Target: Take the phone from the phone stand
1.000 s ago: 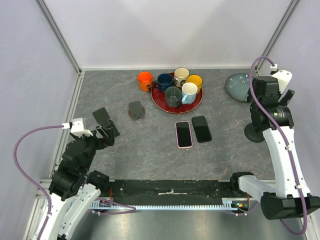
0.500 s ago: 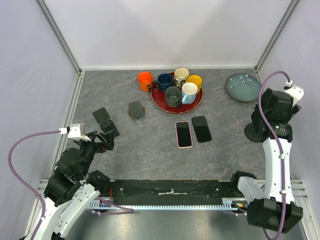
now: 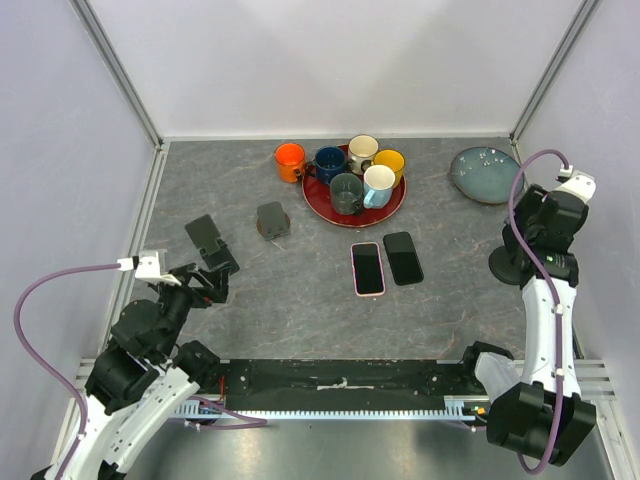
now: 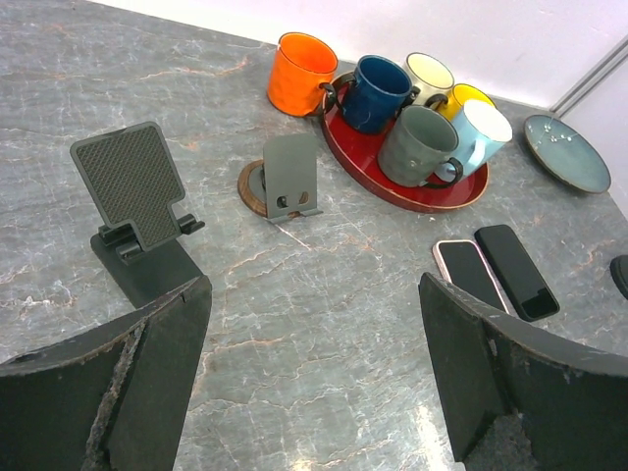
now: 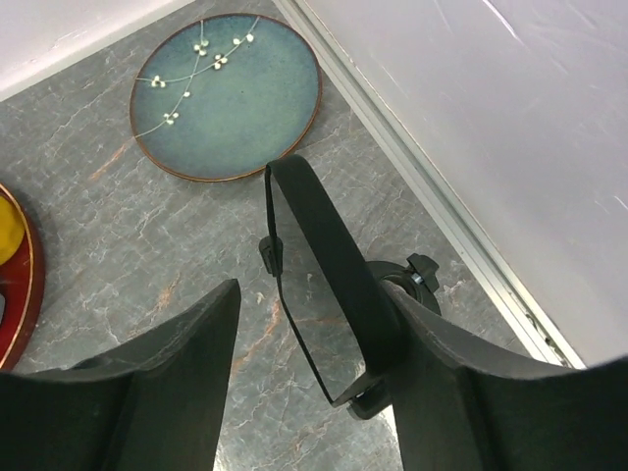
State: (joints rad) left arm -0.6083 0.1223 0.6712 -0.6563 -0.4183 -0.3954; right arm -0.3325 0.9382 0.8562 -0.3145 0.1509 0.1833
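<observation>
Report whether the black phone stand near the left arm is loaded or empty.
Empty. The black phone stand shows a bare textured backplate; the pink-cased phone and the black phone lie flat on the table, apart from it.

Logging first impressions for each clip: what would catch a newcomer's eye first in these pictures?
The red tray packed with coloured mugs at the far middle of the table catches the eye first. Then come a pink-cased phone and a black phone, lying flat side by side at the centre. At the right edge, a black round-based stand with a thin upright panel shows between the fingers of the right gripper.
</observation>
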